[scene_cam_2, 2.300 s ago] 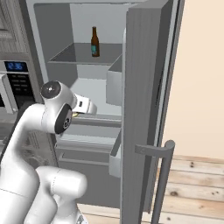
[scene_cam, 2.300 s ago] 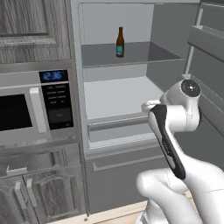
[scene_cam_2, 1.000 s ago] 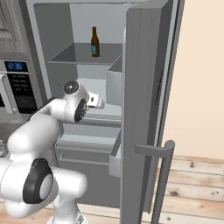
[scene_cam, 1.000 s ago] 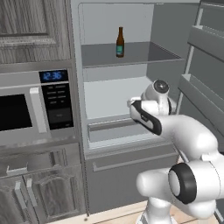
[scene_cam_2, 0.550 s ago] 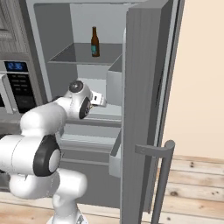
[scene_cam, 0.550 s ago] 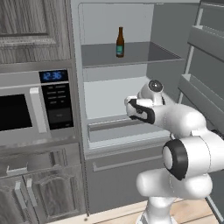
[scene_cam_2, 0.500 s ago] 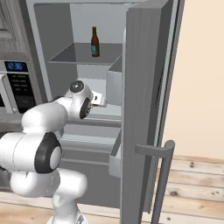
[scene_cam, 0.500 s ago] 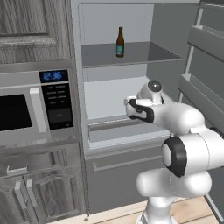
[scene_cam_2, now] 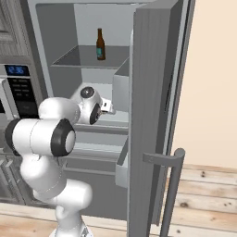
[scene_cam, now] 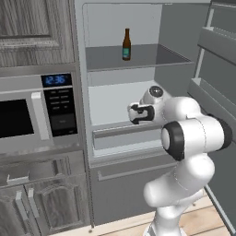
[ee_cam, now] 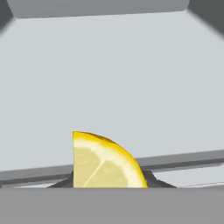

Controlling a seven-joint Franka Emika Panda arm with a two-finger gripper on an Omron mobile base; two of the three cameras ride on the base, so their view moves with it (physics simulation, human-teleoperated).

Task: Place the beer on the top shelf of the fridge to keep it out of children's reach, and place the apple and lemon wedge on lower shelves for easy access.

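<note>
Hand view: the gripper (ee_cam: pixel 109 183) is clamped on the lemon (ee_cam: pixel 105 161), held just inside the fridge (scene_cam: pixel 120 106) above a pale lower shelf (scene_cam: pixel 115 126). Let go at this height, the wedge may tumble or roll off the front lip. Farther up, the beer (scene_cam: pixel 126 44) stands on the top shelf (scene_cam: pixel 152 57), well clear.

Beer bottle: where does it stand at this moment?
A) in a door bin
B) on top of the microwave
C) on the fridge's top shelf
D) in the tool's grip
C: the beer stands upright on the top shelf of the fridge, while the tool is shut on the lemon wedge lower down.
</note>
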